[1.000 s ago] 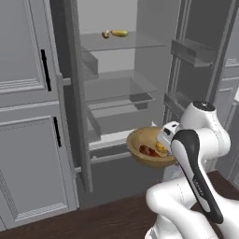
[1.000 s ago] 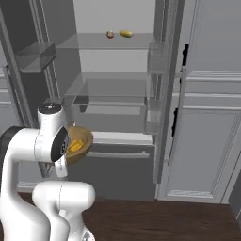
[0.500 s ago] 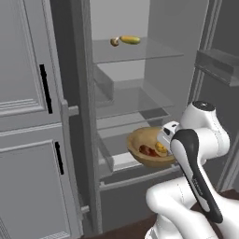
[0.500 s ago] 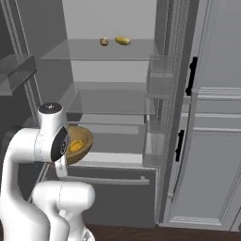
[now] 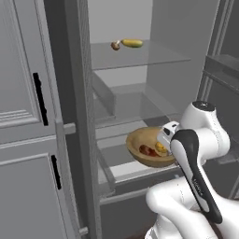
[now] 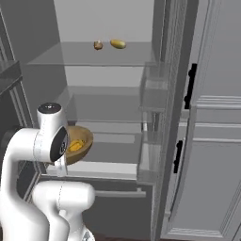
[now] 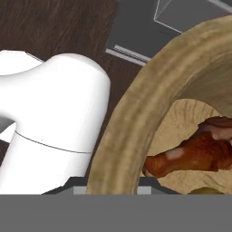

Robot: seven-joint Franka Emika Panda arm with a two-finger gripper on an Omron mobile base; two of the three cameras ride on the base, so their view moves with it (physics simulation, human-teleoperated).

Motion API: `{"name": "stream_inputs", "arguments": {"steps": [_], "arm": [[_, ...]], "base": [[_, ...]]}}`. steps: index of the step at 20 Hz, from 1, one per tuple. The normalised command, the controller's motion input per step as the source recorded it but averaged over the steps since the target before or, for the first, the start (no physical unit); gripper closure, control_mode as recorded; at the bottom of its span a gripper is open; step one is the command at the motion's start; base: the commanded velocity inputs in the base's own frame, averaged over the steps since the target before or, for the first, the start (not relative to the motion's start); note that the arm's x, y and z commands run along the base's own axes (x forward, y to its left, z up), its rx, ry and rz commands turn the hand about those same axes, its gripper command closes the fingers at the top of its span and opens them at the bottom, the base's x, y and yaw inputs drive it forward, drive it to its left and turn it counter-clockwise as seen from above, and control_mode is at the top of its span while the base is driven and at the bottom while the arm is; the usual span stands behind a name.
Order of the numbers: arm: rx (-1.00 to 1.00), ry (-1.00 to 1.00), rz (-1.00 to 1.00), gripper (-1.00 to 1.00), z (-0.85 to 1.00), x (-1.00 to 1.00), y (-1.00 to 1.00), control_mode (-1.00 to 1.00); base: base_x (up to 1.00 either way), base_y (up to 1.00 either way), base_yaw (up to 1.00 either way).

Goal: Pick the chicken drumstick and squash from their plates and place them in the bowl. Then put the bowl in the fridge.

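Right now the wide, shallow light-brown wooden bowl (image 5: 148, 150) hangs in the air in front of the tall grey fridge (image 5: 135, 93), whose doors stand open, and it sits just at the end of the white arm. From the left base camera the bowl lies at about nine o'clock from the wrist, touching it; from the right base camera it (image 6: 77, 143) shows at about three o'clock from the upper arm, partly hidden behind it. Inside it lie the small reddish-brown chicken drumstick (image 5: 148, 151) and, just beside that at three o'clock, the small yellow-orange squash (image 5: 161, 149) — both resting on the bowl's floor.

The hand camera looks straight down the thick grained rim (image 7: 136, 118), with the drumstick (image 7: 195, 152) at about four o'clock beyond it and a sliver of yellow at the bottom edge. The gripper (image 5: 164, 137) is clamped on the near rim of the bowl; its fingertips themselves are hidden by the wood, so how the jaws sit cannot be made out.

On the upper clear glass shelf (image 5: 140, 56) rest a long yellow-green vegetable (image 5: 132, 43) and a small brown item (image 5: 115, 45), close together — well above the bowl.
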Motion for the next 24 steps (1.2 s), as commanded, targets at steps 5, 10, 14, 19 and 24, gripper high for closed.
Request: {"name": "stream_inputs", "arguments": {"steps": [5,10,14,19,24], "arm": [[0.0,0.0,0.0,1.0,0.0,0.0,0.0,1.0],[0.0,0.0,0.0,1.0,0.0,0.0,0.0,1.0],[0.0,0.0,0.0,1.0,0.0,0.0,0.0,1.0],[0.0,0.0,0.0,1.0,0.0,0.0,0.0,1.0],[0.0,0.0,0.0,1.0,0.0,0.0,0.0,1.0]], "base": [[0.51,-0.42,0.0],[0.42,-0.06,0.0],[0.41,0.0,0.0],[0.42,0.0,0.0],[0.18,0.0,0.0]]}}
